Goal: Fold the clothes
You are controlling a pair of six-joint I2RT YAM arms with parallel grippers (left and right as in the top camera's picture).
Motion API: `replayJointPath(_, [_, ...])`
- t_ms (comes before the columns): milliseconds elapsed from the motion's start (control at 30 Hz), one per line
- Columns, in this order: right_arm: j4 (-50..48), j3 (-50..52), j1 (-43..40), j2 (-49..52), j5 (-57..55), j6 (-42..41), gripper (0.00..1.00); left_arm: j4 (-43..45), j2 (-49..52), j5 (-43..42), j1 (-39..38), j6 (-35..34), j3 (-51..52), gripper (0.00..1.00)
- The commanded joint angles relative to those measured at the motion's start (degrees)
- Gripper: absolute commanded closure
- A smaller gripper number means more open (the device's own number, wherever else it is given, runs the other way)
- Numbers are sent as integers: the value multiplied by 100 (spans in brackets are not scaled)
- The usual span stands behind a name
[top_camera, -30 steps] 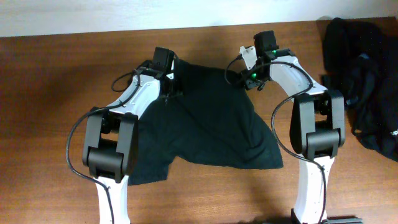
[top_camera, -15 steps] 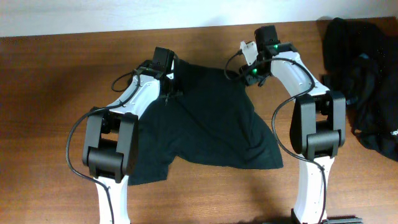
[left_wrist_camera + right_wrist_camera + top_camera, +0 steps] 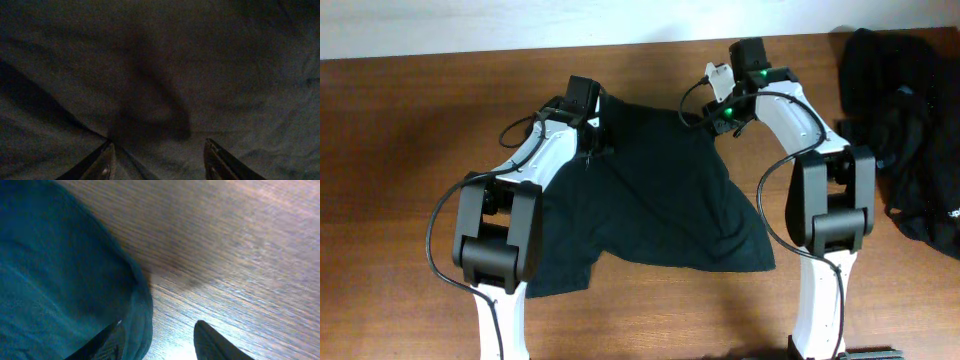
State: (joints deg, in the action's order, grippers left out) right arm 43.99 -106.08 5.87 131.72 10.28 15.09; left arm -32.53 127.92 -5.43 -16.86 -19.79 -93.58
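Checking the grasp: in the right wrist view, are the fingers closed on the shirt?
No, the right gripper stands open, the shirt edge between its fingers.

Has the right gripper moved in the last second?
Yes, slightly. Seen from overhead, the right gripper has crept toward the far edge of the table, while the shirt lies as before.
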Motion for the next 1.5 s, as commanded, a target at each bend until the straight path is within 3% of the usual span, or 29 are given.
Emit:
replayJointPath(0, [-2,13,-15,271,114,-59,51,-17,236,26,35,-35,236,43])
replayJointPath(233, [-9,13,-17,468,107,-55,61,-17,236,26,35,-33,236,43])
replayJointPath(300, [-24,13,-22,470,107,-57,75,-15,236,26,35,-35,236,43])
replayJointPath(333, [-31,11,-26,468,109,-57,87,-15,236,26,35,-35,236,43])
replayJointPath(400, [-48,-2,-33,461,103,-57,96,-15,236,28,35,-35,236,43])
replayJointPath(800, [-282,-361,-291,461,-1189,-52,96,-15,236,28,39,-35,236,43])
replayJointPath(1067, [-756,-367,-439,461,-1250,-22,96,-15,236,35,42,-33,236,43])
replayJointPath(1300, [-1045,-365,-439,461,-1346,573,96,-17,236,72,42,-33,236,43])
replayJointPath(1467, [-1266,-365,-439,461,-2092,890,96,-17,236,72,39,-33,236,43])
